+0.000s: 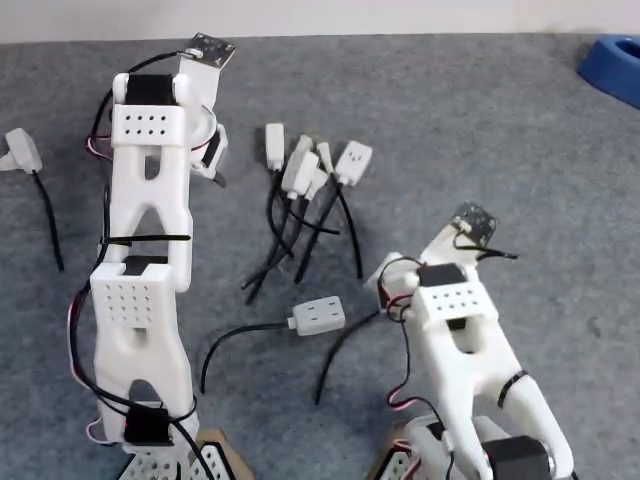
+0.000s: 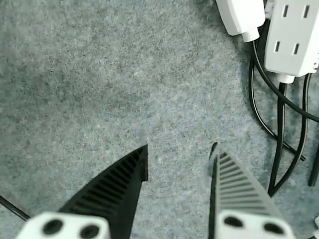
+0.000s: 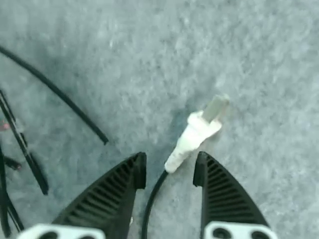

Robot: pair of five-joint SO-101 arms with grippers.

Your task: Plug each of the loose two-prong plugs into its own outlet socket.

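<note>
1. Grey carpet (image 1: pixel 520 150) covers the table under both arms.
2. Low over it, the right gripper (image 3: pixel 170 167) has its jaws spread. The rear end of a white two-prong plug (image 3: pixel 198 130) lies on the carpet between the fingertips, unclamped, with its prongs pointing away.
3. The plug's black cord (image 3: pixel 152 204) trails back beneath that gripper.
4. The plug looks light, hard and smooth, and the cord limp. A hold across the moulded body should serve best, since a pinch on the narrow tail or cord would likely let it swivel.
5. The left gripper (image 2: pixel 179 152) is also open, over bare carpet near an outlet socket (image 2: pixel 291 37) lying slots up.
6. Farther out, a cluster of sockets (image 1: pixel 305 170) lies between the arms, and 1 lone socket (image 1: pixel 318 315) lies near the right arm.
</note>
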